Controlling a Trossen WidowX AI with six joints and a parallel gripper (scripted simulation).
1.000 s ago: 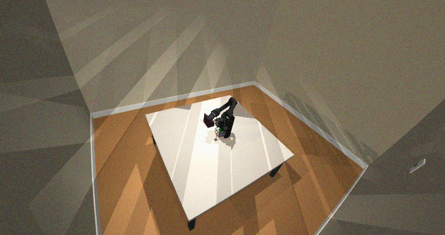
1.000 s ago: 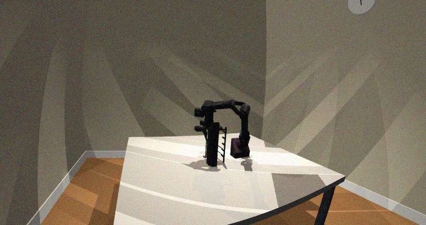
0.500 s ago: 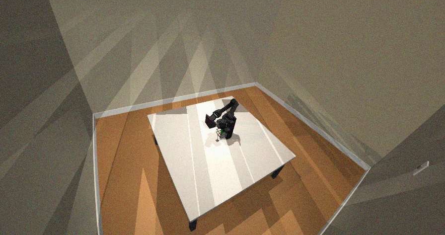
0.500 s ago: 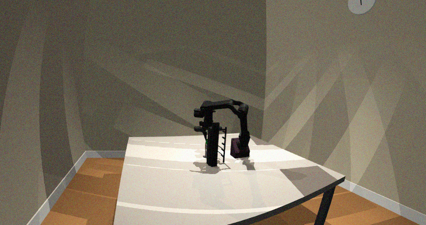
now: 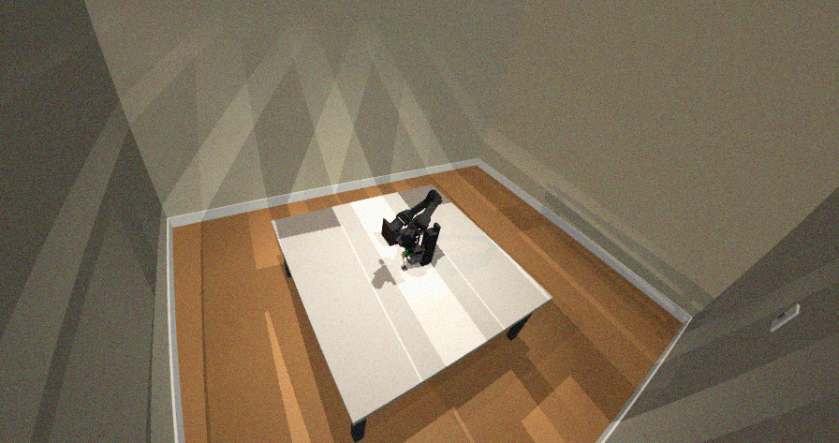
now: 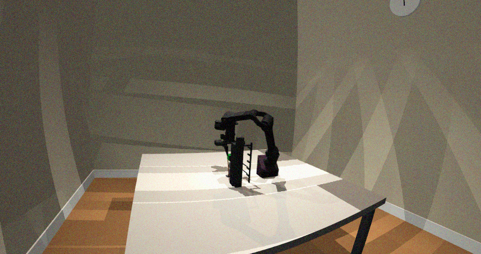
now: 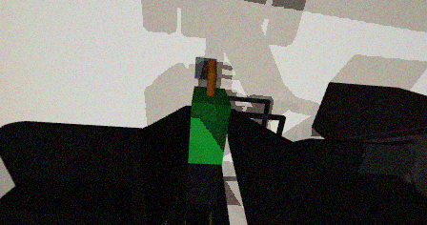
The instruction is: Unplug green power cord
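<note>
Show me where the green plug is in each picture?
Top: the green plug is a tiny speck under the arm's front end, near the table's middle.
Exterior: a small green bit just left of the tall black power strip.
Wrist: big and central, pinched between the gripper fingers.
Shared landmark: the black power strip, in all three views.
</note>
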